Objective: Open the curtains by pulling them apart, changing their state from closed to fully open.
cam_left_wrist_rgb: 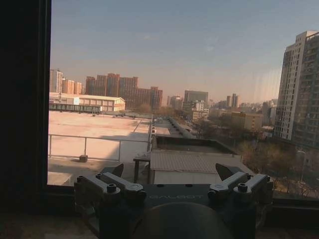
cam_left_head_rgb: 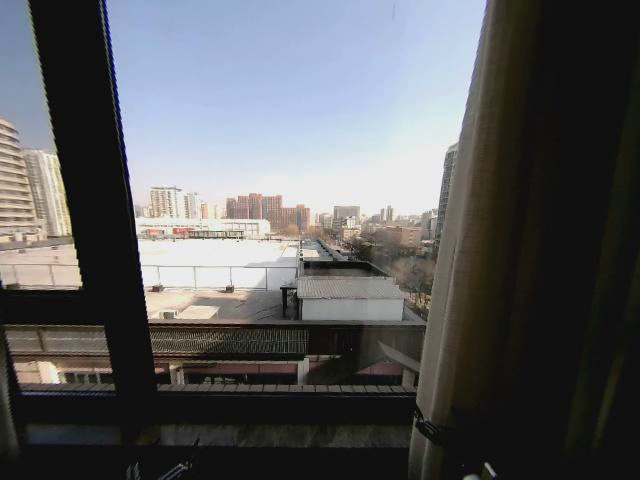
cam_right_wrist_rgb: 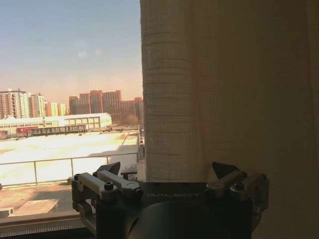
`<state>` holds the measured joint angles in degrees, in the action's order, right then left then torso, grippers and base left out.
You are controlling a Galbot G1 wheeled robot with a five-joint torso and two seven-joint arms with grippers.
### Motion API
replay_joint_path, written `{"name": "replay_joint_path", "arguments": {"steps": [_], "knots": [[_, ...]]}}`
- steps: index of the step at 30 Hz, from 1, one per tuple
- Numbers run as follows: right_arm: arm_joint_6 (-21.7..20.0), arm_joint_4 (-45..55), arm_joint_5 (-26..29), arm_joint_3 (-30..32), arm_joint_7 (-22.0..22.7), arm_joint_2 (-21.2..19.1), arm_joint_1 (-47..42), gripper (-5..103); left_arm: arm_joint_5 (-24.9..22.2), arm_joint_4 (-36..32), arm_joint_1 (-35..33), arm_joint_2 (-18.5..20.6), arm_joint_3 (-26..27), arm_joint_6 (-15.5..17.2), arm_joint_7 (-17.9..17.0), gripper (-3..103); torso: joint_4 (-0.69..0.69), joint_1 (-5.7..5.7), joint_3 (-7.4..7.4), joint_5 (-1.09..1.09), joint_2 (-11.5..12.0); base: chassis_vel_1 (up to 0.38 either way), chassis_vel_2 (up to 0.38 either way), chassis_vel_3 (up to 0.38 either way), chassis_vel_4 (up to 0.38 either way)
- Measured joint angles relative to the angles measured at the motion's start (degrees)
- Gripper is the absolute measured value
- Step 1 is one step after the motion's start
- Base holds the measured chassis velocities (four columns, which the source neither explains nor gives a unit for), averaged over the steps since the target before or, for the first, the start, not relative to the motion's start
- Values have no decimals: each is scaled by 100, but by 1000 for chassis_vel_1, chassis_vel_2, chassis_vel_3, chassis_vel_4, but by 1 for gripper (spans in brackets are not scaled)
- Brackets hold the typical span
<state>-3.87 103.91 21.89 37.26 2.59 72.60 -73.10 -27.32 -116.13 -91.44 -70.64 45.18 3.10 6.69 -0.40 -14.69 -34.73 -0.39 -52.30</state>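
**Window bare, curtain bunched at the right**

In the head view, a dark frame bar (cam_left_head_rgb: pixel 85 190) rises at the left of the picture, with open glass and a sunlit city filling the middle. The sill (cam_left_head_rgb: pixel 215 405) runs across the bottom.

In the left wrist view, the left gripper (cam_left_wrist_rgb: pixel 172 172) sits at the bottom centre, facing the bare pane. Its fingers (cam_left_wrist_rgb: pixel 115 170) are spread wide, with nothing between them. A dark frame edge (cam_left_wrist_rgb: pixel 25 99) fills the left side of that picture.

At the right of the head view, the curtain (cam_left_head_rgb: pixel 500 260) hangs gathered in beige folds from top to bottom.

In the right wrist view, the right gripper (cam_right_wrist_rgb: pixel 167 172) sits at the bottom centre, fingers (cam_right_wrist_rgb: pixel 112 168) spread apart. The curtain's (cam_right_wrist_rgb: pixel 224 89) woven edge hangs just beyond the gap between them; whether cloth touches a finger, I cannot tell.
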Motion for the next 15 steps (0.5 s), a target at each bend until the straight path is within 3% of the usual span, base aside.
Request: {"name": "replay_joint_path", "arguments": {"steps": [11,15], "knots": [[7,-341,182,2,-17,-325,356,102,24,36,19,-19,17,-4,0,100,0,0,0,0,0,0,0,0,0],[9,-375,265,17,-12,-392,419,88,34,42,37,-24,-10,-4,0,100,0,0,0,0,0,0,0,0,0]]}}
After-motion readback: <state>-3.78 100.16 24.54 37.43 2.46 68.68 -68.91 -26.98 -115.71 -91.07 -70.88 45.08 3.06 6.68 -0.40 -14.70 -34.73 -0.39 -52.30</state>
